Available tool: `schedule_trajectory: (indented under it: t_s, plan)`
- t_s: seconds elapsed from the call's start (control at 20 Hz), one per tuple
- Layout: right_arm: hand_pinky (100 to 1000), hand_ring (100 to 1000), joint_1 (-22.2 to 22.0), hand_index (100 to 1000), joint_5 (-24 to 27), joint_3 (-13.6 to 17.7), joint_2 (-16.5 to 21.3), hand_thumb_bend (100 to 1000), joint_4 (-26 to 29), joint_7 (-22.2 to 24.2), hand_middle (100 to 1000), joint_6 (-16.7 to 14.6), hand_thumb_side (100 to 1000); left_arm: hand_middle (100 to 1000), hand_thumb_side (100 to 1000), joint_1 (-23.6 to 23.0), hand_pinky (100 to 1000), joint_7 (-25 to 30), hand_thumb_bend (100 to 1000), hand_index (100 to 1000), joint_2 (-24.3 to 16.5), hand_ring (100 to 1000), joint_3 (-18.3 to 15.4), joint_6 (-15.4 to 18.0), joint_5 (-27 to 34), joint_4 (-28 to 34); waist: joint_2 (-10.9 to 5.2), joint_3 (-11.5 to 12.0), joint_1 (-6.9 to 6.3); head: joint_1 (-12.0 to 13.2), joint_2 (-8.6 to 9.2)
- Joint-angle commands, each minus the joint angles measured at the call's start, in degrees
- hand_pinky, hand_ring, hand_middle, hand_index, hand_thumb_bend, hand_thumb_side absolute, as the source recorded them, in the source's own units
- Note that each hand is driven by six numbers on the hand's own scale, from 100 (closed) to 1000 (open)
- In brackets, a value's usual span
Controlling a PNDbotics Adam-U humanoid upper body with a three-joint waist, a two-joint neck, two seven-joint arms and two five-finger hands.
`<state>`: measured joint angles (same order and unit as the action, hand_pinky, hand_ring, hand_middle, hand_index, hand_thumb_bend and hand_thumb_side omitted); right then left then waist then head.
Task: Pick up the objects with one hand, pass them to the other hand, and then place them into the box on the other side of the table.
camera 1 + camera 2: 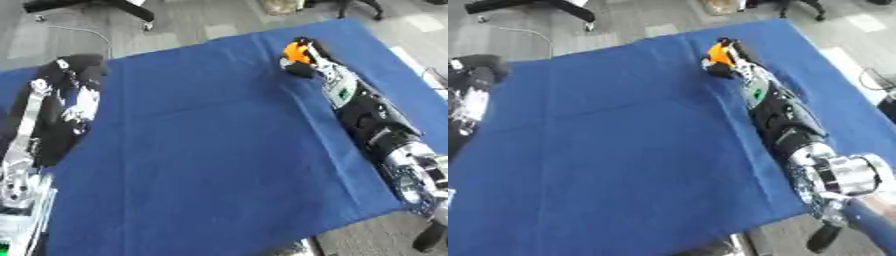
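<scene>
Blue cloth [210,150] covers the table, grey floor beyond. Right hand [302,60] in upper right of frame, fingers wrapped round an orange object [296,52], mostly hidden, shape unclear. Left hand [74,75] at left edge; finger state indiscernible.

Even, bright daylight fills both views, with no hard shadows on the blue cloth [219,150] covering the bench. Both pictures are soft and blocky (fine detail is smeared throughout). The silver joints of the right arm [842,175] catch pale highlights. The grey floor [175,20] looks washed out. The cloth's creases show only as faint darker lines.
</scene>
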<state>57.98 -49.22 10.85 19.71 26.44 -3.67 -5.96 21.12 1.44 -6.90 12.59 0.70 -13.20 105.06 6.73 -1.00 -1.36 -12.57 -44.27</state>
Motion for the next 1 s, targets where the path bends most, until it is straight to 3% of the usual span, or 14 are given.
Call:
schedule_trajectory:
  t_s: [0.05, 0.15, 0.25, 0.7, 1.0]
  plan:
    - [788, 856, 1.1, 949, -0.9, -0.1, 0.4, 100, -1.2, -1.0, 885, 1.7, 530, 598, 658, 0.4, 820, 0.3, 127, 744, 0.3, 734, 0.2, 0.1, 0.3, 1.0, 0.57, 0.2, -0.21, -0.5, 0.15]
    - [789, 853, 1.0, 949, -1.7, -0.3, 0.6, 100, -2.2, -2.1, 881, 3.3, 438, 598, 659, 0.4, 821, 0.4, 124, 743, 0.3, 734, 0.2, 0.1, 0.2, 1.1, 0.66, 0.4, -0.20, -0.7, 0.15]
    - [789, 851, 1.0, 944, -3.0, -0.6, 0.9, 100, -3.1, -3.4, 872, 5.3, 215, 597, 659, 0.4, 820, 0.5, 122, 742, 0.2, 734, 0.2, 0.1, 0.0, 1.2, 0.69, 0.5, -0.18, -0.8, 0.15]
    - [772, 787, 1.0, 900, -10.0, -0.9, 2.1, 100, -5.3, -12.7, 813, 15.5, 202, 596, 660, 0.3, 820, 0.4, 116, 738, 0.3, 734, 0.2, 0.0, -0.5, 1.3, 0.70, 0.6, 0.04, -1.5, 0.15]
    - [704, 615, 0.9, 680, -10.7, -0.4, 2.6, 100, -4.8, -19.9, 554, 18.4, 170, 594, 667, 0.2, 819, 0.2, 106, 737, 0.4, 733, 0.1, -0.1, -0.5, 1.4, 0.68, 0.7, 0.15, -1.8, 0.15]
